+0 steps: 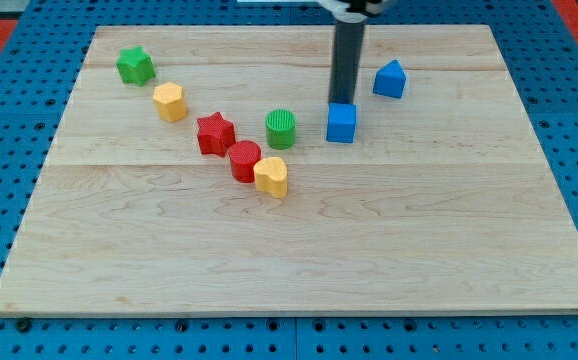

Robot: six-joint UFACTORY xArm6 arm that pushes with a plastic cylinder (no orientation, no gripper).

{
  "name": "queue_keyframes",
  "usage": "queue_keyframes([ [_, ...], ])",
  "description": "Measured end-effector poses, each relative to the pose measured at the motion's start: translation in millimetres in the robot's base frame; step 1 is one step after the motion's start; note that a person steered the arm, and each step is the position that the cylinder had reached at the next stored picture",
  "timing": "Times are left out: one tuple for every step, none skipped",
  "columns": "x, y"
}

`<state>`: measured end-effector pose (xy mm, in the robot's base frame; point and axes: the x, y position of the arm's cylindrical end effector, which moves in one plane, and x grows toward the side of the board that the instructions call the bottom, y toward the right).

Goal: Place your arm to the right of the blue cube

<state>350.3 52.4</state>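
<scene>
Claw-wise you have none to read as open or closed: the arm ends in a plain rod, and my tip (343,103) sits just behind the blue cube (341,123), toward the view's top, touching or nearly so. The blue cube lies on the surface (299,250) just right of the green cylinder (281,129). You're mid-approach; next, swing my tip around to the cube's right without nudging it.

tip (343,103) just behind blue cube (341,124)
</scene>
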Motion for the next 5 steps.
queue_keyframes([
  [42.5,-17.6],
  [17.2,-14.2],
  [18.3,42.9],
  [64.0,44.0],
  [73.8,43.4],
])
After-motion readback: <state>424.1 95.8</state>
